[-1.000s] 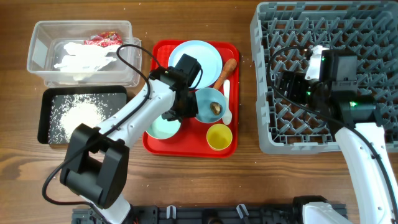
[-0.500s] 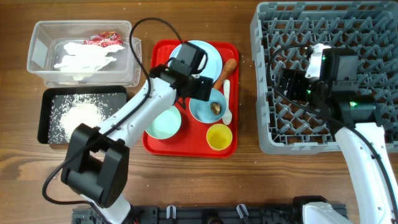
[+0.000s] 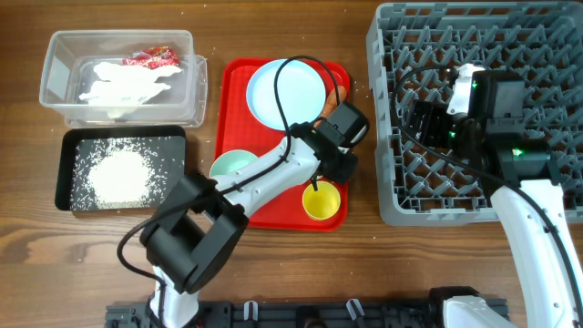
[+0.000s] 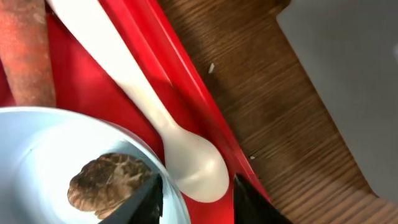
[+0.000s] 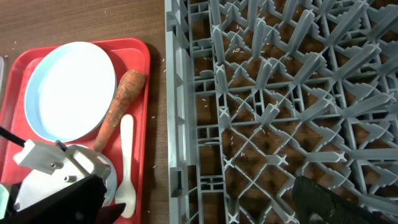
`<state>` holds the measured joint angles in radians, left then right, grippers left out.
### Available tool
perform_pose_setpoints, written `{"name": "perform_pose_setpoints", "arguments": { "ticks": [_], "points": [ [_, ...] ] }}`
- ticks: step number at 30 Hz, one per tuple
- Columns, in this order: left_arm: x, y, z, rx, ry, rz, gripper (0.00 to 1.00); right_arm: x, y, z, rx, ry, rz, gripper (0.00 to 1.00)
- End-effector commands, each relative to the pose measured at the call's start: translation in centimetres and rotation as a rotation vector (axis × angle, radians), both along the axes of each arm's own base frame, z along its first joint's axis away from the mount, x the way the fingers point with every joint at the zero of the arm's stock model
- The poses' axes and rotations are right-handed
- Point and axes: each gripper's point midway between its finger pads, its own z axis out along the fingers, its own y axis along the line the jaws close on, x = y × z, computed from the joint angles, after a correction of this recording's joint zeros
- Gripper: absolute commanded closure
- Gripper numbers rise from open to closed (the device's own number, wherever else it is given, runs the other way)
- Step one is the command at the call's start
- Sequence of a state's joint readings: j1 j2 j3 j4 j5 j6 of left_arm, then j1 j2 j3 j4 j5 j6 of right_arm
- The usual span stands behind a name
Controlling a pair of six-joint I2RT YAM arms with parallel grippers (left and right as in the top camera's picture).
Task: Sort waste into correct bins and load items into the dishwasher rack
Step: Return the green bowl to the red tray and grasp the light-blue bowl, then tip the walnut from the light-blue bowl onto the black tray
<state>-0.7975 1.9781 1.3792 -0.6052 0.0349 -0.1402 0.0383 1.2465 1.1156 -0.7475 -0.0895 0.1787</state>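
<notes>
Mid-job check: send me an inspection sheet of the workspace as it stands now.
Surface: wooden table, stray rice grains beside the red serving tray.
Job's things: tissue and red wrapper in the clear tub; rice in the black tray; plate, carrot, spoon, pale-green bowl, yellow cup on the red tray; brown scrap in the light-blue bowl; rack, no dishes seen in it.
Clutter: similar grains scattered inside the rack.
Grippers: left gripper partly open, closing on the light-blue bowl's rim; right gripper open above the rack.
Cables: black cable from the left arm loops over the plate.
Surroundings: nothing seen.
</notes>
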Motion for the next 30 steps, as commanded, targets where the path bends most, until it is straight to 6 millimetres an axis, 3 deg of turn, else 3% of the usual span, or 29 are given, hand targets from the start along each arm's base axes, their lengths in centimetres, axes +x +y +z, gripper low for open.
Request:
{"name": "perform_pose_setpoints", "arguments": {
  "ticks": [1,3,5,9,12,15,18,22,24,25,27,30],
  "points": [
    [0.6,-0.1,-0.5,0.009,-0.008,0.011,0.75,0.3,0.2,0.5,0.014,-0.006,0.003,0.0],
    [1.9,0.2,0.0,0.033,-0.071,0.035,0.74,-0.1,0.1,0.2,0.013,0.013,0.003,0.0],
    [3.5,1.1,0.1,0.081,-0.149,0.052,0.83,-0.1,0.1,0.2,0.011,0.015,0.001,0.0],
    [3.4,1.2,-0.9,0.101,-0.134,0.043,0.92,-0.1,0.1,0.2,0.011,0.015,0.001,0.0],
    [3.7,1.0,0.0,0.086,-0.149,0.047,0.96,-0.1,0.1,0.2,0.011,0.016,0.001,0.0],
    [5.0,0.8,6.8,-0.001,-0.227,0.084,0.96,-0.1,0.1,0.2,0.011,0.016,0.001,0.0],
    [6.1,3.3,11.8,-0.077,-0.247,0.226,0.96,-0.1,0.1,0.2,0.011,0.016,0.001,0.0],
    [7.0,10.1,15.5,-0.14,-0.2,0.496,0.96,-0.1,0.1,0.2,0.011,0.015,0.001,0.0],
    [6.3,15.9,16.4,-0.219,-0.037,0.645,0.96,-0.1,0.1,0.2,0.011,0.015,0.002,0.0],
    [6.1,21.4,16.0,-0.296,0.11,0.767,0.96,-0.1,0.1,0.2,0.012,0.013,0.001,0.0],
    [5.8,26.2,16.5,-0.428,0.185,0.763,0.96,-0.1,0.1,0.2,0.012,0.013,0.001,0.0],
    [5.4,31.2,18.0,-0.624,0.187,0.749,0.96,-0.1,0.1,0.2,0.012,0.013,0.001,0.0]
  ]
}}
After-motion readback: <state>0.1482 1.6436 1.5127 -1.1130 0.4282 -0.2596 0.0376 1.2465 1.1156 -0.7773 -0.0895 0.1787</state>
